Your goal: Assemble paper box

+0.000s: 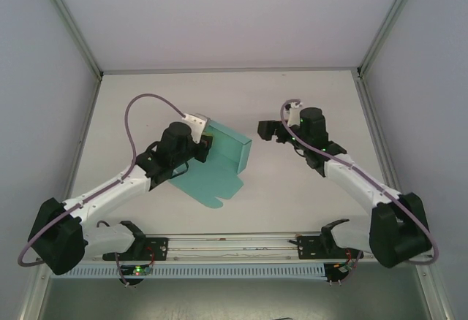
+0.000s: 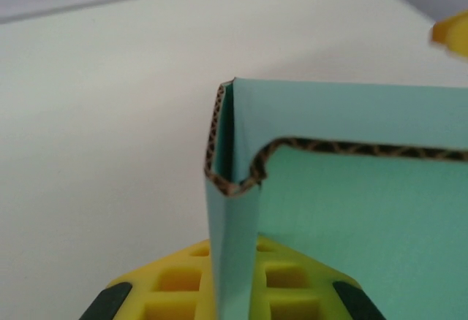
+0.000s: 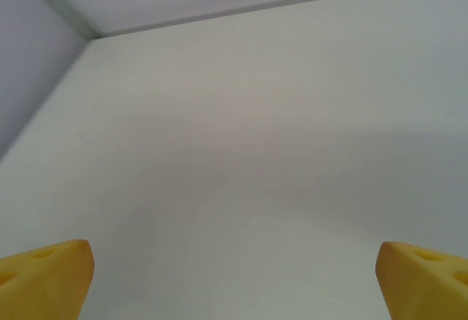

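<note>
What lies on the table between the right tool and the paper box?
Nothing lies there. In the top view, the stretch of table between the open right tool and the paper box is bare.

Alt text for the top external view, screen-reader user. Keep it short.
Seen from above, a half-folded teal-green paper box lies left of centre on a white table, two walls upright and its flaps flat, with the left tool at its left wall. The right tool is apart to the box's right, holding nothing.
</note>
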Controlling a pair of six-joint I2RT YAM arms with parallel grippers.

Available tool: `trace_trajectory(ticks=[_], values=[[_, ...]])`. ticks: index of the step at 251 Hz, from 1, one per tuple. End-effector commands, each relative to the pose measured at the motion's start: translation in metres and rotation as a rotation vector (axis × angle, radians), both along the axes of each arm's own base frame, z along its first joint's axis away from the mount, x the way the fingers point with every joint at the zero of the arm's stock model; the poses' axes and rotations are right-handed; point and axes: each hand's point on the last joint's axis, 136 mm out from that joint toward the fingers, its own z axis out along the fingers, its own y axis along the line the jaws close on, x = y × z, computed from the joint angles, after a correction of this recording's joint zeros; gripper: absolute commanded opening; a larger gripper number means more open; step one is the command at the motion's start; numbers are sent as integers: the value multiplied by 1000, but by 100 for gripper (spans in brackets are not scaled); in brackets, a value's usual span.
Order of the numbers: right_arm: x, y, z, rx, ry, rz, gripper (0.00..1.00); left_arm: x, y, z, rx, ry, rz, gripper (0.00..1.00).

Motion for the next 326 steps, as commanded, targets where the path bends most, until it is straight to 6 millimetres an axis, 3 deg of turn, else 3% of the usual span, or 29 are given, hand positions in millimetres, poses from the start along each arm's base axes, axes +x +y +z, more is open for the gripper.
trace_trajectory(ticks=[1,71,105,163,191,215,233,266,282,287,290,307,326], values=[[-15,-39,-21,-184,57,-106,98,-18,7,-24,195,167,-102,0],[-27,-63,-26,-254,95,-128,98,-36,-5,-81,551,417,-390,0],[-27,-67,-31,-267,107,-126,99,-27,-9,-108,790,452,-450,0],[-28,-72,-42,-265,126,-132,98,-4,-18,-141,974,480,-482,0],[-28,-74,-48,-264,145,-133,98,1,-26,-144,968,486,-500,35],[-28,-76,-50,-266,153,-134,99,1,-37,-136,919,471,-522,52],[-28,-76,-50,-267,148,-123,98,0,-46,-125,868,450,-548,57],[-28,-66,-45,-266,108,-45,98,1,-62,-91,761,358,-576,72],[-28,-55,-42,-267,71,35,98,5,-68,-68,714,293,-566,81],[-29,-50,-40,-269,54,69,98,7,-70,-60,698,269,-555,96],[-29,-48,-40,-268,47,85,98,8,-70,-55,688,256,-544,100],[-24,-36,-34,-265,9,147,99,24,-68,-21,620,161,-436,100],[-19,-19,-31,-281,-20,247,99,49,-50,25,487,63,-236,100]])
